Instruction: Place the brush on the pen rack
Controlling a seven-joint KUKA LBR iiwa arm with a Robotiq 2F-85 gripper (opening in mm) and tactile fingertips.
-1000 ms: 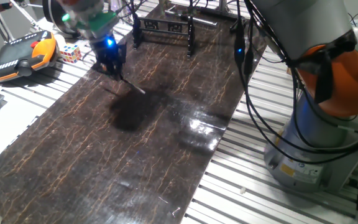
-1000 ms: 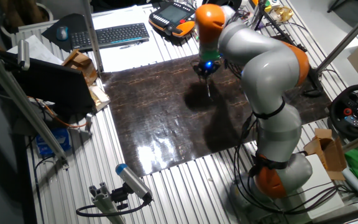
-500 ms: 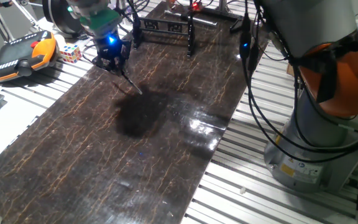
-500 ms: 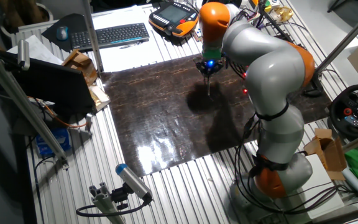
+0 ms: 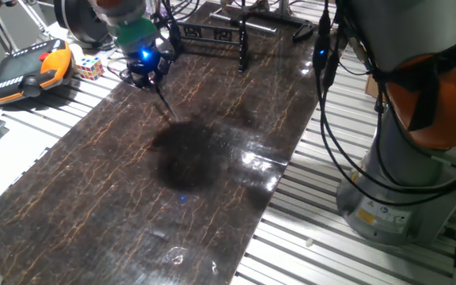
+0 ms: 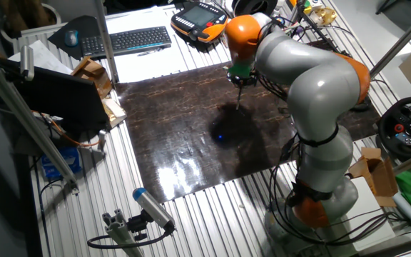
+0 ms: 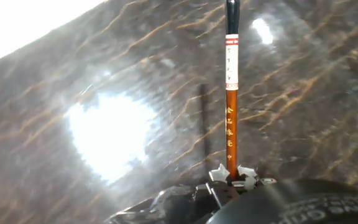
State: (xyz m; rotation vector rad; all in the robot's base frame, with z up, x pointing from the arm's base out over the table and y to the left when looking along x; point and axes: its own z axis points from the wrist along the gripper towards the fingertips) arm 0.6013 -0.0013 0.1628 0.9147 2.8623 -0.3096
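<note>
The gripper (image 5: 147, 70) holds the brush (image 5: 164, 101), which sticks straight out from its fingers, slanting down toward the counter (image 5: 133, 198). The rack (image 5: 209, 38) stands farther off, past the gripper, its bar running sideways. Since a second ago, the gripper has moved nearer the rack.

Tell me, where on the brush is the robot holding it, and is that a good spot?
The gripper is shut on one end of the brush, pinching the orange-brown shaft from both sides, so the rest sticks straight out toward the dark tip. That seems a good spot: the shaft is thin and straight, and the long free part is probably easier to lay across the pen rack.
</note>
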